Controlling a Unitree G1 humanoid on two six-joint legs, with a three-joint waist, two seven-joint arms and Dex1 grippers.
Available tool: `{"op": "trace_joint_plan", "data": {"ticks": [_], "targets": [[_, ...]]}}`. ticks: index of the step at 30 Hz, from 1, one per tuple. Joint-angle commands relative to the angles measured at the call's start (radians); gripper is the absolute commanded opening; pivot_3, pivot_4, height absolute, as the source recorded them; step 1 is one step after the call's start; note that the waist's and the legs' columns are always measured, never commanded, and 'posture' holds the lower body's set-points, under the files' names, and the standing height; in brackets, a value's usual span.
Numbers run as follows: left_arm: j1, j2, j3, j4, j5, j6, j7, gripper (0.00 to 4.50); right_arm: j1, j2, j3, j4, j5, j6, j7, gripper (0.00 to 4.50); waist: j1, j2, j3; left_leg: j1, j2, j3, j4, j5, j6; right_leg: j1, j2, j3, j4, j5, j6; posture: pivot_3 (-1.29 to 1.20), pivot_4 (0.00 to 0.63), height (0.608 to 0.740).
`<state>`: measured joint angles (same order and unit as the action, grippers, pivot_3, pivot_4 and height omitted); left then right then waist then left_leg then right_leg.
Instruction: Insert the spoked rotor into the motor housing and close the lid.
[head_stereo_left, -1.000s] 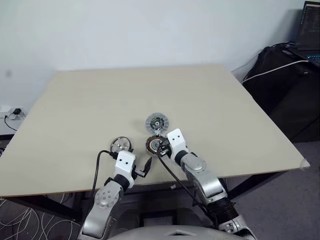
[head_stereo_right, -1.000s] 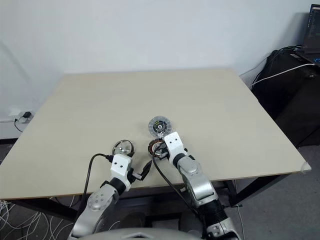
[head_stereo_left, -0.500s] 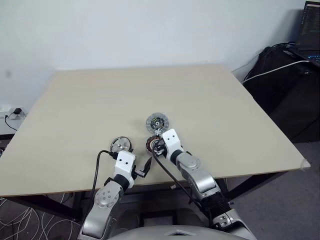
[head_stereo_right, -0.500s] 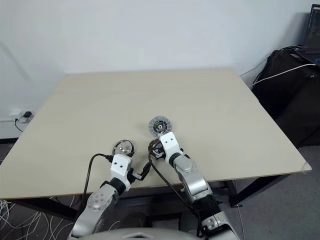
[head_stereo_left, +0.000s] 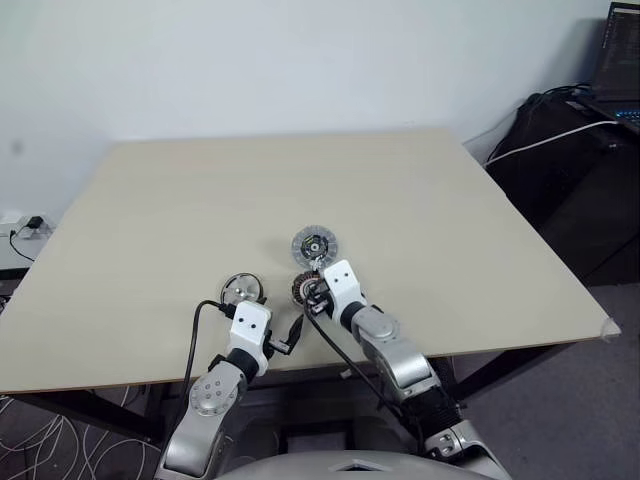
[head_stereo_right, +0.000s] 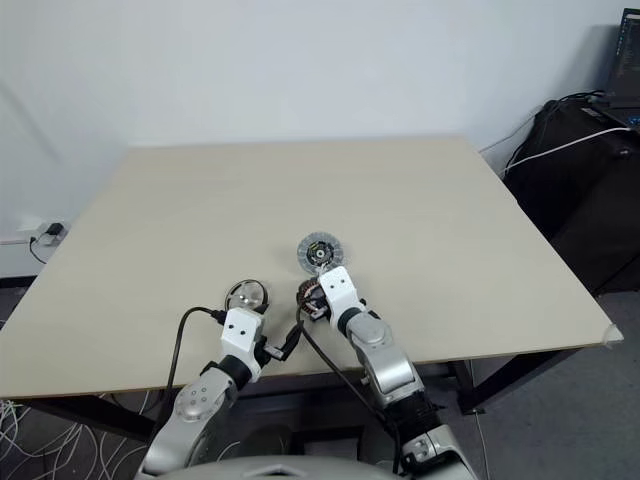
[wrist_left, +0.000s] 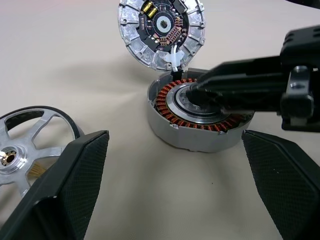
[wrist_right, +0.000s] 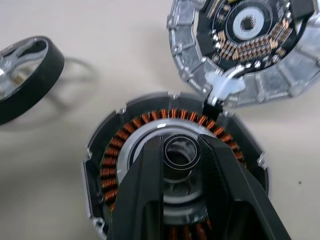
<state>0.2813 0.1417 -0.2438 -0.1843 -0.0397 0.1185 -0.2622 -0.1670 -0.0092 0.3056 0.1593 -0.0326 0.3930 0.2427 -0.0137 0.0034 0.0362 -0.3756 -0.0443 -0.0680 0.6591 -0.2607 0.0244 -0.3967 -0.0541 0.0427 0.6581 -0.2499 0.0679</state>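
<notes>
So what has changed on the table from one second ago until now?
The right gripper shifted a little left over the motor housing, its fingers holding a small ring above the silvery centre hub. The left gripper stayed open and still; the spoked rotor and lid lie where they were.

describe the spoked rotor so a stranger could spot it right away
On the beige table, three round parts lie near the front edge. The spoked rotor lies flat, leftmost, apart from the motor housing and the lid. It alone has a dark rim, silver spokes and open gaps.
</notes>
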Motion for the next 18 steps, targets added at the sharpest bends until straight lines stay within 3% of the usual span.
{"op": "trace_joint_plan", "data": {"ticks": [1,5,6,11,17,18], "targets": [[-0.013,0.001,0.003,-0.038,0.007,-0.019,0.000,4.50,-0.006,0.010,0.003,-0.033,0.001,-0.010,0.007,0.70,0.000,0.000,0.000,0.000,0.000,0.000,0.000,0.000,0.000,0.000,0.000,0.000,0.000,0.000,0.000,0.00,0.000,0.740],[-0.014,0.001,0.002,-0.037,0.006,-0.017,-0.001,4.50,-0.001,0.008,0.001,-0.044,0.007,-0.003,0.014,0.70,0.000,0.000,0.000,0.000,0.000,0.000,0.000,0.000,0.000,0.000,0.000,0.000,0.000,0.000,0.000,0.00,0.000,0.740],[-0.015,0.002,0.002,-0.037,0.006,-0.017,-0.002,4.50,0.000,0.010,-0.001,-0.045,0.005,-0.008,0.008,1.45,0.000,0.000,0.000,0.000,0.000,0.000,0.000,0.000,0.000,0.000,0.000,0.000,0.000,0.000,0.000,0.00,0.000,0.740],[-0.017,0.002,0.001,-0.035,0.006,-0.018,-0.003,4.50,-0.003,0.014,-0.013,-0.054,0.002,-0.022,-0.011,2.92,0.000,0.000,0.000,0.000,0.000,0.000,0.000,0.000,0.000,0.000,0.000,0.000,0.000,0.000,0.000,0.00,0.000,0.740],[-0.018,0.000,0.001,-0.032,0.006,-0.018,-0.002,4.50,-0.009,0.027,-0.040,-0.139,0.030,-0.025,-0.016,2.92,0.000,0.000,0.000,0.000,0.000,0.000,0.000,0.000,0.000,0.000,0.000,0.000,0.000,0.000,0.000,0.00,0.000,0.740],[-0.018,0.000,0.002,-0.032,0.005,-0.019,-0.002,4.50,-0.011,0.030,-0.046,-0.157,0.035,-0.022,-0.016,2.75,0.000,0.000,0.000,0.000,0.000,0.000,0.000,0.000,0.000,0.000,0.000,0.000,0.000,0.000,0.000,0.00,0.000,0.740]]}}
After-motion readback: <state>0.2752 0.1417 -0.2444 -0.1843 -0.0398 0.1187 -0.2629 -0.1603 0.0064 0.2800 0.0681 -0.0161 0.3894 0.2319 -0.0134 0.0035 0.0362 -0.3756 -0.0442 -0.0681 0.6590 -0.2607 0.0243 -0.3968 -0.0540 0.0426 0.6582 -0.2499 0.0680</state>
